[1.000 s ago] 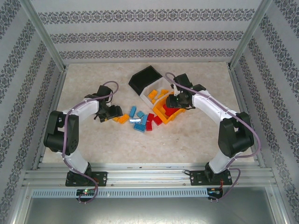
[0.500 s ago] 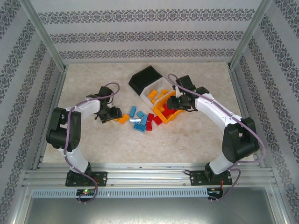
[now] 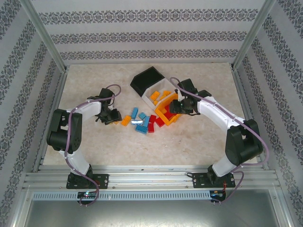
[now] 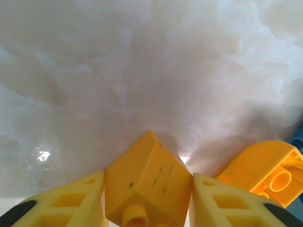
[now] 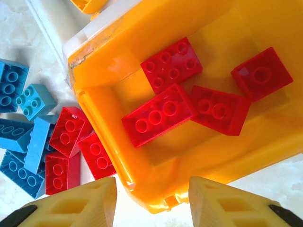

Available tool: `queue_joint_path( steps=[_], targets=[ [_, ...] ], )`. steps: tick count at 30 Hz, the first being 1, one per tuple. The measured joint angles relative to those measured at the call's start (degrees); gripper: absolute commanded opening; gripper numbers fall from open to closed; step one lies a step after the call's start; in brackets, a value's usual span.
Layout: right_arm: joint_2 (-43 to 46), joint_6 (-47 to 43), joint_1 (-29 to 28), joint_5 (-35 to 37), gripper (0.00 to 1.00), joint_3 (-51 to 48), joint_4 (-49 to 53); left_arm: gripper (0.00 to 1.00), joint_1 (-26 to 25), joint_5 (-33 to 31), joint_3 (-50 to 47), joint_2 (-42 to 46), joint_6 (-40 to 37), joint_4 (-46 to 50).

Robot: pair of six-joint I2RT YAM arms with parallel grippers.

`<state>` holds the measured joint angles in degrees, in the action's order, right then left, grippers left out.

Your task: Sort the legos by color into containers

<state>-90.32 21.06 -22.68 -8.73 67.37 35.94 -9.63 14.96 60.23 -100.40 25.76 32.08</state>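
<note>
Four red bricks (image 5: 163, 113) counted in the orange bin (image 5: 265, 142), right wrist view. Right gripper (image 5: 151, 203) state? (RK)

Fingers partly open, nothing between them. It hangs above the bin's corner at the bottom of the frame. Lower left, on the table (image 5: 14, 28): loose red bricks (image 5: 71, 132) just beside the bin wall, blue bricks (image 5: 14, 85) crowded against those. (JL)

Left gripper (image 4: 147, 203)? (RK)

Clamped on an orange-yellow brick (image 4: 147, 182), one finger on each side, low over the marble. A second orange-yellow brick (image 4: 265, 165) lies just beside the finger at frame right. Top view: the white bin (image 3: 160, 86) holds orange-yellow pieces. The black bin (image 3: 147, 80) sits at the upper end of the row; I cannot tell its contents. (JL)
</note>
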Motion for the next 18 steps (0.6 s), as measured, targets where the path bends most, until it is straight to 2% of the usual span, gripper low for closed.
queue_joint_path(
  steps=[10,18],
  targets=[
    [2.89,0.44,-0.09,-0.22,0.45,-1.62,-0.44,0.42,0.00,0.02,1.16,1.73,-0.09,1.97],
    [6.91,1.68,-0.46,-0.72,0.45,-3.74,-0.66,0.44,0.00,3.34,9.35,2.62,0.17,3.48]
  ],
)
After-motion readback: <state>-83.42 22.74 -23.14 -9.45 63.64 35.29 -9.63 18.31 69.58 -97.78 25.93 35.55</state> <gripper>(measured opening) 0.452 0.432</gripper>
